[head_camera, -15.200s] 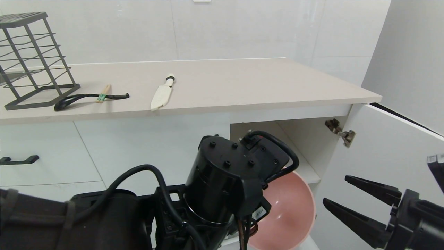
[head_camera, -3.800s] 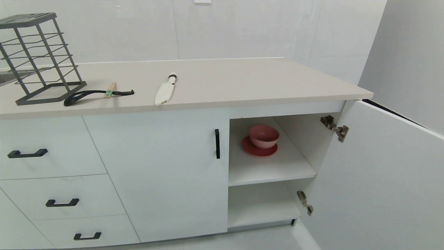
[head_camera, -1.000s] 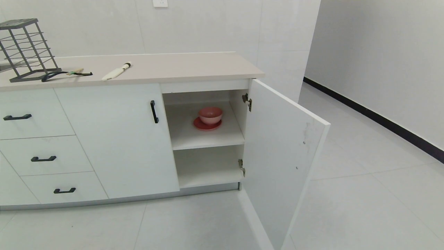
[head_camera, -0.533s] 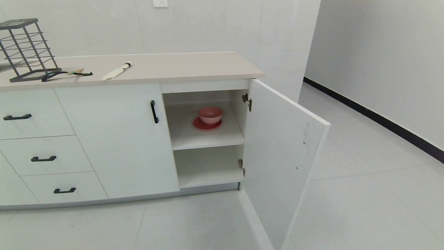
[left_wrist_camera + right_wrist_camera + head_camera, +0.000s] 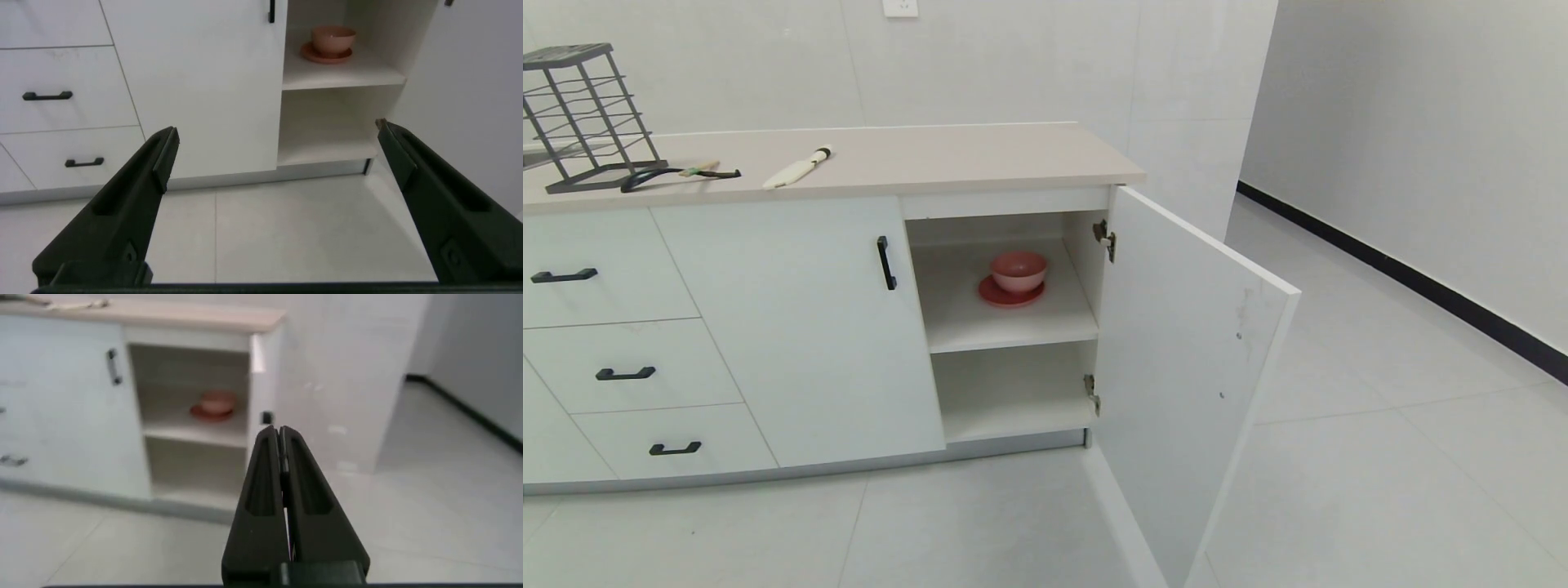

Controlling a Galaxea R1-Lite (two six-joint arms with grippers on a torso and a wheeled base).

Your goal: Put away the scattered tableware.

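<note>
A pink bowl (image 5: 1018, 269) stands on a red plate (image 5: 1005, 297) on the upper shelf of the open cabinet (image 5: 1005, 327). On the beige counter (image 5: 931, 155) lie a cream knife (image 5: 796, 167), a black ladle (image 5: 670, 174) and chopsticks (image 5: 699, 168). My left gripper (image 5: 276, 131) is open and holds nothing; it hangs over the floor facing the cabinet, with the bowl (image 5: 333, 37) far beyond it. My right gripper (image 5: 279, 434) is shut and holds nothing, also well back from the cabinet, with the bowl (image 5: 216, 400) in the distance.
The cabinet door (image 5: 1192, 359) stands wide open to the right. A dark wire rack (image 5: 584, 114) is at the counter's left end. Drawers with black handles (image 5: 625, 373) fill the left side. Tiled floor (image 5: 1339, 457) stretches in front and to the right.
The pink bowl, earlier at my left arm before the cabinet, now sits on the red plate inside. The camera has backed away from the counter. Over the last second my right gripper closed and moved.
</note>
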